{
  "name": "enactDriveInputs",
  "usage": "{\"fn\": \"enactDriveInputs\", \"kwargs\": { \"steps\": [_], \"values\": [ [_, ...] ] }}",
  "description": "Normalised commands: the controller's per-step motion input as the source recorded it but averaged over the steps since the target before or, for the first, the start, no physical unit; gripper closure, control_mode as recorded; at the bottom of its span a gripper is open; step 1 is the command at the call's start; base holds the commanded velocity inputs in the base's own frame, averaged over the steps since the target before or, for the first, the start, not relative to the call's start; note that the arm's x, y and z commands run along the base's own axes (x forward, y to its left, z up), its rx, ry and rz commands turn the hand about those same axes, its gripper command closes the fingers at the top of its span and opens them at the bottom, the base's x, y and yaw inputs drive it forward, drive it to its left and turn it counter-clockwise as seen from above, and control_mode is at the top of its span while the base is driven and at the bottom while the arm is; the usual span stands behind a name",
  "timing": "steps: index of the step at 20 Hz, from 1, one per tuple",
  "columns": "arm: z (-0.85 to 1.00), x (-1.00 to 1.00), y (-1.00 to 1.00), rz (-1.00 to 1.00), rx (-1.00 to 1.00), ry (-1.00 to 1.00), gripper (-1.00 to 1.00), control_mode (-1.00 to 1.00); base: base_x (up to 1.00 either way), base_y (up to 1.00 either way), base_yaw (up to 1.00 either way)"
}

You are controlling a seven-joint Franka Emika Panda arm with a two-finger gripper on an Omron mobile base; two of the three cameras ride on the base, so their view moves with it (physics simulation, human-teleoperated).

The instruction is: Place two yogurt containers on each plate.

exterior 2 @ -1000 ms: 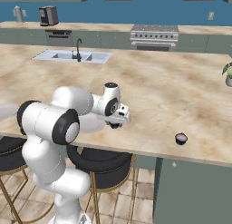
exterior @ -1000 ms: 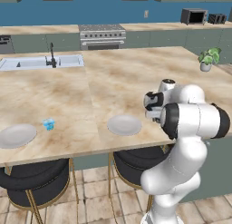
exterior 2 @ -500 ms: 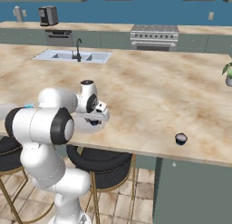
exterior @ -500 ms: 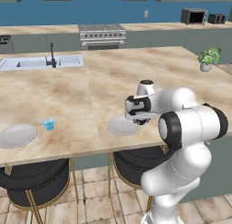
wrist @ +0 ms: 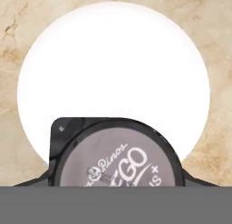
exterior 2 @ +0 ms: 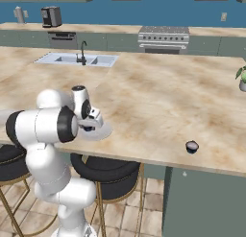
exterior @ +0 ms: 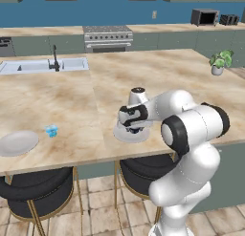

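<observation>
My gripper (exterior: 135,130) hangs low over the pale plate (exterior: 122,134) near the counter's front edge, shut on a dark yogurt container. In the hand view that container (wrist: 118,162) shows its grey printed lid, just above the near part of the plate (wrist: 113,64), which holds nothing else. From the right base view the gripper (exterior 2: 89,127) sits over the same plate (exterior 2: 104,131). A second plate (exterior: 18,142) lies far left, with the light blue yogurt container (exterior: 51,130) on the counter beside it. Another dark container (exterior 2: 192,146) stands alone to the right.
A sink (exterior: 43,65) with a faucet is set in the counter's far left. A potted plant (exterior: 219,63) stands at the far right corner. Black stools (exterior: 33,187) sit under the front edge. A stove (exterior: 107,37) lines the back wall.
The arm has swung left with the dark container, from right of the plate to directly above it, and has dropped lower.
</observation>
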Motion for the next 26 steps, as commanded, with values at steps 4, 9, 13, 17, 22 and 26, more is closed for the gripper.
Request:
{"fn": "enactDriveInputs", "kwargs": {
  "steps": [4, 9, 13, 17, 22, 26],
  "values": [
    [-0.3, 0.21, 0.1, 0.01, 0.02, 0.0, 1.0, -1.0, 0.0, 0.0, 0.0],
    [-0.2, 0.15, 0.11, 0.01, 0.02, 0.0, 1.0, -1.0, 0.0, 0.0, 0.0],
    [-0.11, 0.04, 0.23, 0.0, 0.0, 0.0, 1.0, -1.0, 0.0, 0.0, 0.0],
    [-0.13, 0.09, 0.14, 0.0, 0.0, 0.0, 1.0, -1.0, 0.0, 0.0, 0.0],
    [-0.08, 0.07, 0.1, 0.02, 0.0, 0.0, -1.0, -1.0, 0.0, 0.0, 0.0],
    [0.0, 0.0, 0.02, 0.0, 0.0, 0.0, -1.0, -1.0, 0.0, 0.0, 0.0]
  ]
}}
